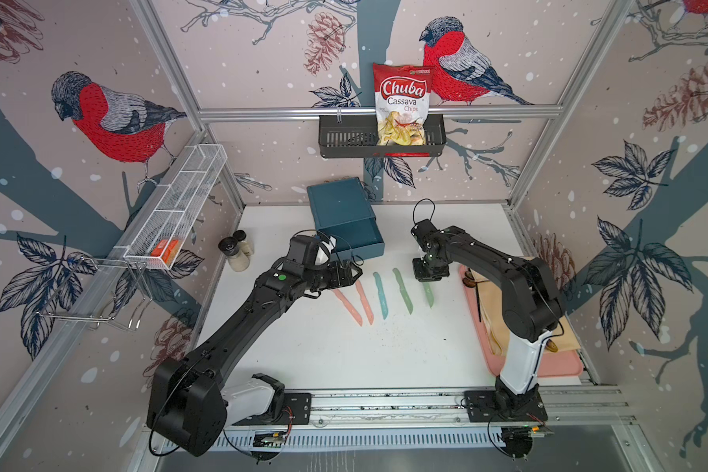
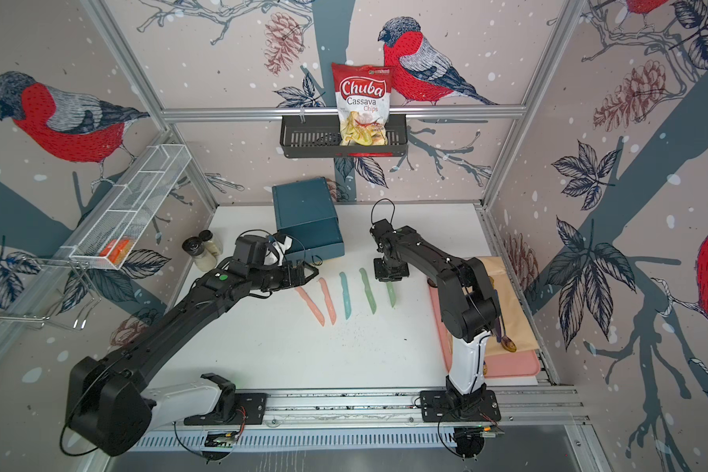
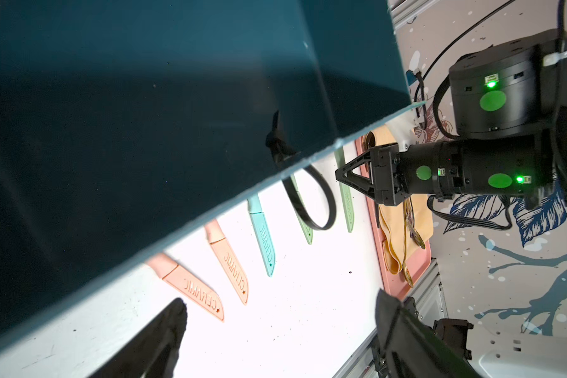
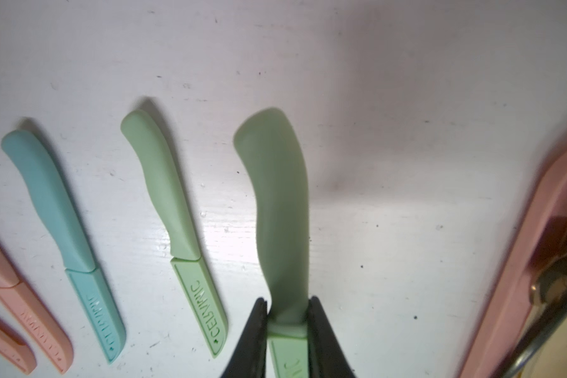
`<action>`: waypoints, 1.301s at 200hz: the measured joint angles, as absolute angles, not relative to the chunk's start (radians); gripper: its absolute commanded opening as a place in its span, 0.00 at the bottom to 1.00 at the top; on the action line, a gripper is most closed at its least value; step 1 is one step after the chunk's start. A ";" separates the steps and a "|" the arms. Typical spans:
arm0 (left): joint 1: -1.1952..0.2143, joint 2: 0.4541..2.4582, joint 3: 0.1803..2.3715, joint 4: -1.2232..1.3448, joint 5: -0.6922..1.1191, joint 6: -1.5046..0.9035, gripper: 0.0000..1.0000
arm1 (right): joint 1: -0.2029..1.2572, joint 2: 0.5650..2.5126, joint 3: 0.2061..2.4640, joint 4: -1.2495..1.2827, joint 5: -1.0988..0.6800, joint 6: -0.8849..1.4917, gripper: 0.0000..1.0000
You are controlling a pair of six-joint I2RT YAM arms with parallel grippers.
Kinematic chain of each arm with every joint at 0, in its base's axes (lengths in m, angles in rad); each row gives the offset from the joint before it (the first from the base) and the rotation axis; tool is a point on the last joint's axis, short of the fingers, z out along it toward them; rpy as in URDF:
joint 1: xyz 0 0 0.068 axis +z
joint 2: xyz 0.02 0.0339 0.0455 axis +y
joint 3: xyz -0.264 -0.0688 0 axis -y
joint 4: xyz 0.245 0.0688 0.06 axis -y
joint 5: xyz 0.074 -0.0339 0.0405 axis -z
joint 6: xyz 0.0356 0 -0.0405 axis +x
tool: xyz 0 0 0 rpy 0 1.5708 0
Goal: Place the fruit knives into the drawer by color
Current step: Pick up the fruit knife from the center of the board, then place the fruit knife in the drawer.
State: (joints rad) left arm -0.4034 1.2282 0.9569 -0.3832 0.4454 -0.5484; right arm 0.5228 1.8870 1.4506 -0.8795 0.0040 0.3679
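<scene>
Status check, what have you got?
Right gripper shut on end green knife. Left gripper open at pulled-out drawer. Other four knives on table. Left gripper may crowd the drop.

Five fruit knives [image 1: 383, 296] are ranged side by side at the table's [image 1: 344, 359] middle, just before the drawer chest [image 1: 338, 202] at the back edge. Two shakers [image 1: 236, 253] stand near the left edge. A tray [image 1: 560, 365] bearing a cloth [image 1: 491, 294] lies along the right edge, beside the rightmost knife [image 1: 428, 292].

Two pink knives [image 1: 347, 306] [image 1: 364, 303], one teal [image 1: 381, 295], two green [image 1: 402, 291] [image 1: 428, 295].
</scene>
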 measured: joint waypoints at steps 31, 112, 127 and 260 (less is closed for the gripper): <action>-0.404 1.254 1.015 -0.399 0.444 -0.537 0.93 | 0.513 1.821 1.456 -0.904 -0.038 0.396 0.00; -0.366 1.270 1.180 -0.416 0.411 -0.516 0.94 | 0.514 1.648 1.613 -0.966 -0.226 0.553 0.00; -0.332 1.272 1.215 -0.416 0.404 -0.516 0.95 | 0.523 1.621 1.631 -0.957 -0.291 0.613 0.00; -0.279 1.327 1.420 -0.466 0.415 -0.467 0.98 | 0.663 1.523 1.283 -0.018 -0.562 1.834 0.00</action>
